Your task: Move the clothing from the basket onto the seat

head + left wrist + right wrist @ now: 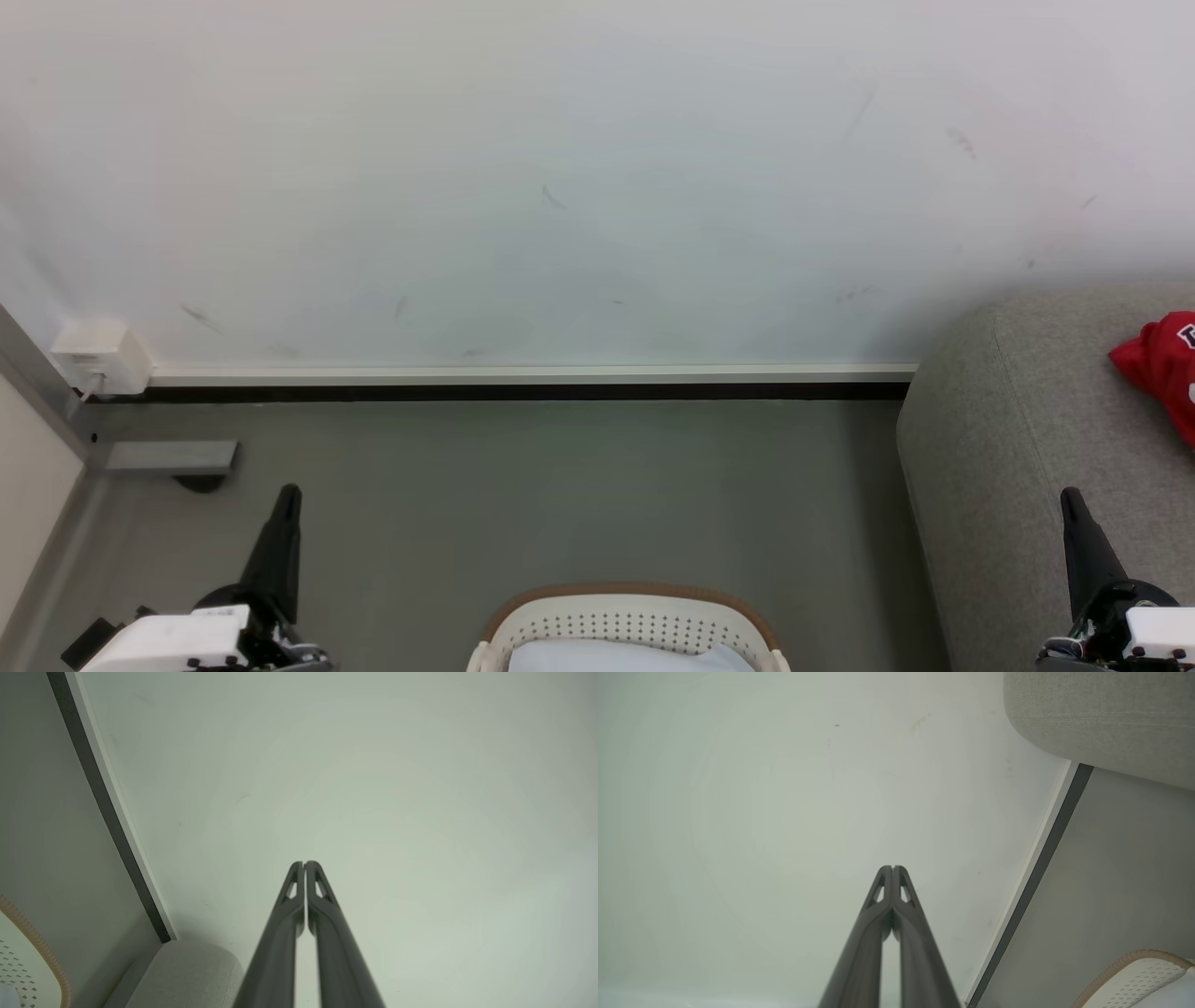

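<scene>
Jaws pressed together, empty, on both sides. Head view: left gripper [285,504] low left, right gripper [1074,509] low right; oval white perforated plastic basket [635,594] with brown rim near centre, no red in its visible far end; bright red fabric clothing [1162,364] on large grey woven upholstered seat [1008,448], far right. Left wrist view: no gap at the tips. Right wrist view: likewise. Likely between transfers or finished; next, checking inside basket for leftovers.

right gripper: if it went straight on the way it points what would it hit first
Most likely the white wall: in its wrist view the shut right gripper aims at bare wall, with the grey seat off to one side. Depth to the wall is unclear.
</scene>
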Robot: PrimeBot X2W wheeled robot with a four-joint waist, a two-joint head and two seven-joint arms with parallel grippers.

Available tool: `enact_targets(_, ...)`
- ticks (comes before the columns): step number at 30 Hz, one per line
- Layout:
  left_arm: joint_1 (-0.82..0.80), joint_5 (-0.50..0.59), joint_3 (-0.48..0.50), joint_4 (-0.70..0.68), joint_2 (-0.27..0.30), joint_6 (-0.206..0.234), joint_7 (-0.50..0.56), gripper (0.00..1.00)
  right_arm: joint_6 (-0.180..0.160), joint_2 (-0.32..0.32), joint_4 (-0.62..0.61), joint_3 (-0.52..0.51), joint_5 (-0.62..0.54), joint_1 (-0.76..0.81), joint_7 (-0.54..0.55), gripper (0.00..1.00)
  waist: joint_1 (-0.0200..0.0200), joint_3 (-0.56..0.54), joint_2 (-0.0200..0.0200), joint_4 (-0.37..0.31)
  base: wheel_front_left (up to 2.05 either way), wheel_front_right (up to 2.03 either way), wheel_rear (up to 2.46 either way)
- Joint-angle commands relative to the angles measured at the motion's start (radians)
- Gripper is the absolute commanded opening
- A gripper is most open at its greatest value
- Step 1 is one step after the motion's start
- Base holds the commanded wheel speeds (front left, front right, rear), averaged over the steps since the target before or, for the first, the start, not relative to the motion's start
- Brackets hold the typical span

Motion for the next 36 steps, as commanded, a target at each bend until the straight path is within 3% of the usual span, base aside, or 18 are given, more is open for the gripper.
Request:
enact_targets(1, -0.007, -0.013, 0.002, -0.002, 0.007, -0.005, 0.004, 0.0, -0.002, -0.007, -0.004, 0.001, 0.002, -0.009, -0.001, 0.0, 0.0, 0.0, 0.0, 0.0, 0.0, 0.0, 0.0)
enact_targets(36, -0.007, -0.013, 0.002, -0.002, 0.007, -0.005, 0.004, 0.0, -0.002, -0.013, -0.005, 0.01, 0.012, -0.008, -0.008, 0.0, 0.0, 0.0, 0.0, 0.0, 0.0, 0.0, 0.0)
